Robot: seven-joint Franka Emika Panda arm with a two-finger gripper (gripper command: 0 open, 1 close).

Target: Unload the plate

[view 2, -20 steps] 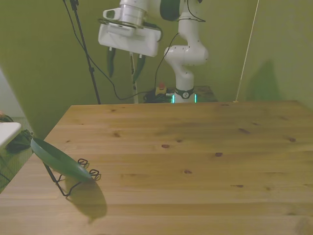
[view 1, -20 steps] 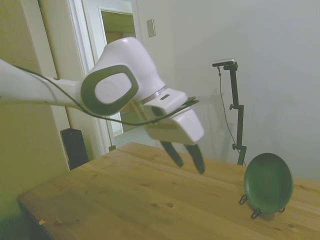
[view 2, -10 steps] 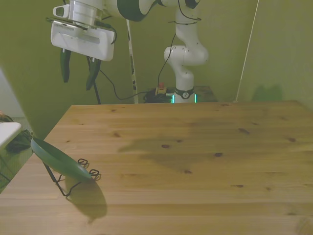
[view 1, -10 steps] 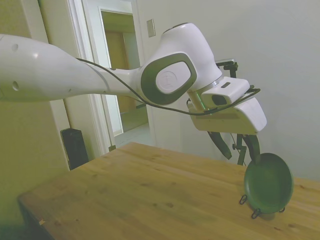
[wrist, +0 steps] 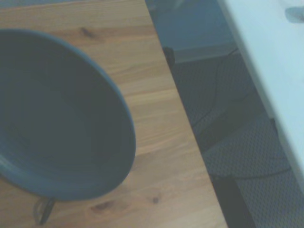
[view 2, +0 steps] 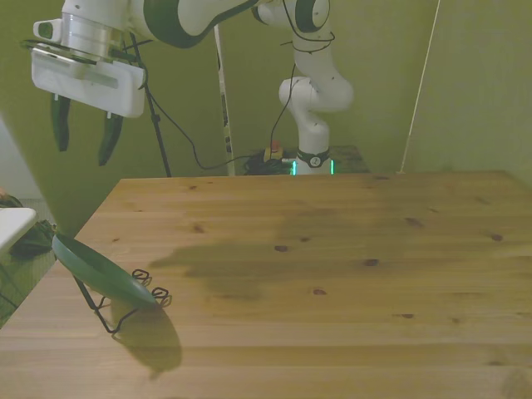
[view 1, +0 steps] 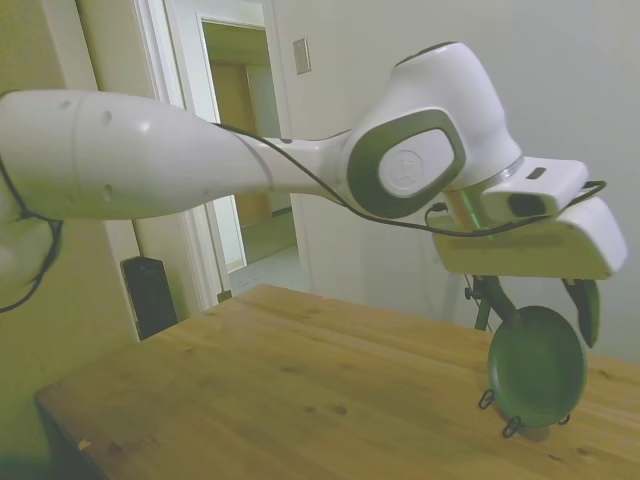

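Note:
The dark green plate [view 1: 537, 366] leans tilted on a thin black wire stand [view 1: 512, 426] near the table's edge; in the front view the plate [view 2: 98, 272] sits at the left on its stand [view 2: 125, 307]. My gripper [view 1: 541, 308] hangs open well above and behind the plate, not touching it. From the front view the gripper [view 2: 81, 135] is high above and behind the plate. The wrist view shows the plate [wrist: 57, 118] filling much of the picture.
The wooden table [view 2: 316, 274] stretches wide to the front view's right of the plate. Its edge [wrist: 183, 118] runs close beside the plate, with floor below. A white surface [view 2: 12, 223] lies off the table at the front view's left.
The arm has swung across toward the plate, from over the table's middle to above and behind the plate. The fingers stayed open. The plate has not moved.

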